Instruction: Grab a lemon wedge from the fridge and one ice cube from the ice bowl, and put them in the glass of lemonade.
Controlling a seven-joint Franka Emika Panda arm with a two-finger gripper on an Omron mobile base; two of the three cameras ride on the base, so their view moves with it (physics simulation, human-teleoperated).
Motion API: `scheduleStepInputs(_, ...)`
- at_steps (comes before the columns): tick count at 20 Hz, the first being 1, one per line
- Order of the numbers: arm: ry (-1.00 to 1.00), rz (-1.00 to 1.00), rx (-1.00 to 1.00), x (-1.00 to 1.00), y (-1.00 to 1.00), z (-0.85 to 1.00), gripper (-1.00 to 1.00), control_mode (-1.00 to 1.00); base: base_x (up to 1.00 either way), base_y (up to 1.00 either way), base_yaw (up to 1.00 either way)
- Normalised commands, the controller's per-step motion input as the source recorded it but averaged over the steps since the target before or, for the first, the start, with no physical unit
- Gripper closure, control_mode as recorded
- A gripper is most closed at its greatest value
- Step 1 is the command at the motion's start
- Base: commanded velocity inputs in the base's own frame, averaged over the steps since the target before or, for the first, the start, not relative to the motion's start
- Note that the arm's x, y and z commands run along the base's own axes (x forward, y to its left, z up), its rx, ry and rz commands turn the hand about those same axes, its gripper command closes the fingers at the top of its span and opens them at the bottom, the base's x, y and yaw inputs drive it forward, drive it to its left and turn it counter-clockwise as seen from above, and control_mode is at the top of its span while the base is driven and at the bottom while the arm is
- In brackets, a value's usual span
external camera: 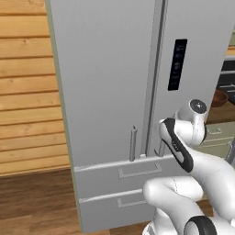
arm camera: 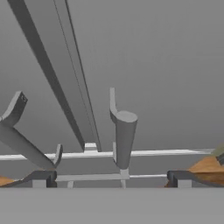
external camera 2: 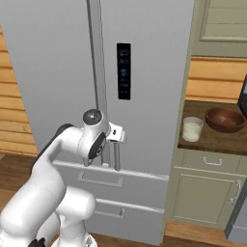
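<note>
Centering the wide-open gripper point(arm camera: 111, 178) around the right door handle point(arm camera: 124, 138) of the fridge point(external camera 2: 154, 72) gives a square pull.

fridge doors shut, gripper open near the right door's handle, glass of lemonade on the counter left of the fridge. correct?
Not quite: the glass of lemonade stands on the counter right of the fridge, by the right base view. The doors are shut and the open gripper faces the right door handle.

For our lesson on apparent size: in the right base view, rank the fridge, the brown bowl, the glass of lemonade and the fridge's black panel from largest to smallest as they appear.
1. Fridge
2. Black panel
3. Brown bowl, close to the panel in area, so that pair is unsure
4. Glass of lemonade
</note>
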Motion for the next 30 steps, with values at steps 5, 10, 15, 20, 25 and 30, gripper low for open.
scheduleStepInputs(5, 0.00, 0.00, 0.00, 0.27, -0.01, -0.14, -1.00, -1.00, 0.00, 0.00, 0.00)
scheduleStepInputs(10, 0.00, 0.00, 0.00, 0.28, -0.09, -0.06, -1.00, -1.00, 0.00, 0.00, 0.00)
scheduleStepInputs(15, -0.01, 0.00, 0.00, 0.23, -0.13, -0.19, -1.00, -1.00, 0.00, 0.00, 0.00)
scheduleStepInputs(20, 0.00, 0.00, 0.00, 0.25, 0.00, -0.27, -1.00, -1.00, 0.00, 0.00, 0.00)
scheduleStepInputs(25, 0.00, 0.00, 0.00, 0.20, -0.03, -0.24, -1.00, -1.00, 0.00, 0.00, 0.00)
scheduleStepInputs(30, 0.00, 0.00, 0.00, 0.23, -0.08, -0.15, -1.00, -1.00, 0.00, 0.00, 0.00)
